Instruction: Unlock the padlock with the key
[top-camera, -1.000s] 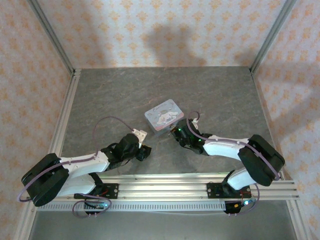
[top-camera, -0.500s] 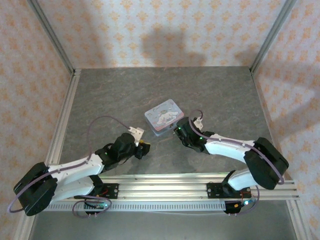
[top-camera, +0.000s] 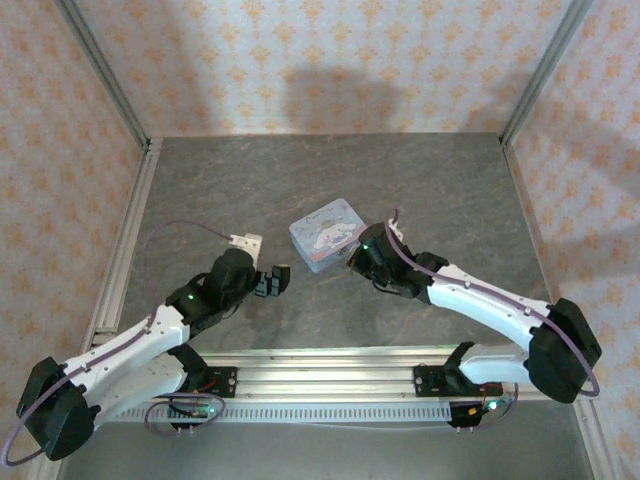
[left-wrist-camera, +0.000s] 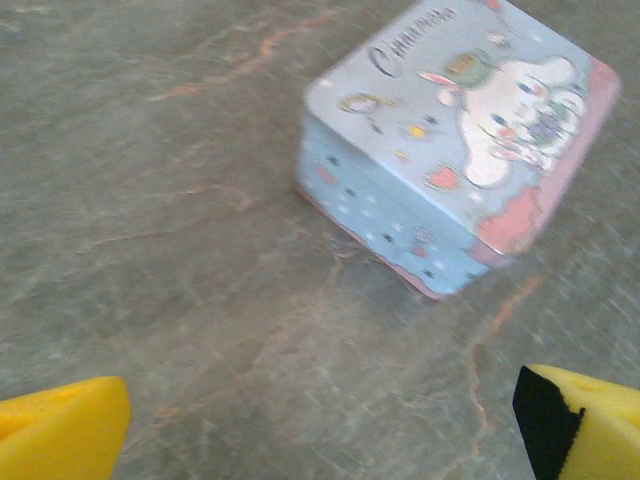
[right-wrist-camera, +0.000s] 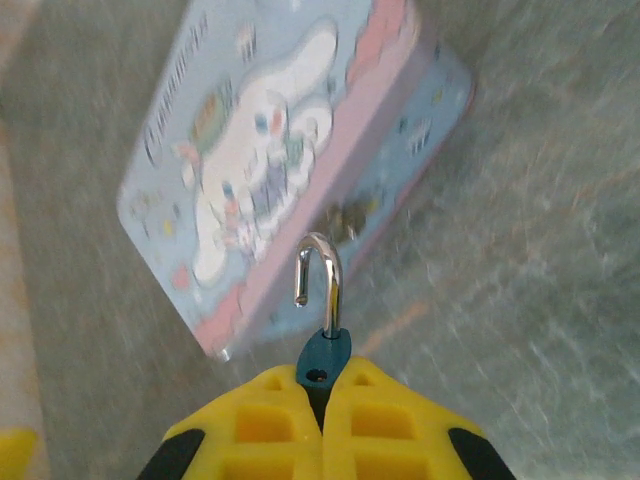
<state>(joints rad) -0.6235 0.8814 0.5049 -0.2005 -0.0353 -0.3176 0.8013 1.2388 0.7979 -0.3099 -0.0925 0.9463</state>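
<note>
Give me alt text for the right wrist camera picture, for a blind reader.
The right gripper is shut on a dark blue padlock, its silver shackle standing up, open. Behind it a pale blue tin with a white cartoon character lies on the grey table.

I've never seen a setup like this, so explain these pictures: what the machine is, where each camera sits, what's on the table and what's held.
Two robot arms are bolted at a grey table's near edge. The wide picture looks down from above and behind them; the other two come from cameras on each wrist. A pale blue cartoon tin lies on the table. The left pincer is open and empty, facing the tin. The right pincer, shut, pinches a tiny blue padlock whose silver hook stands open.
</note>
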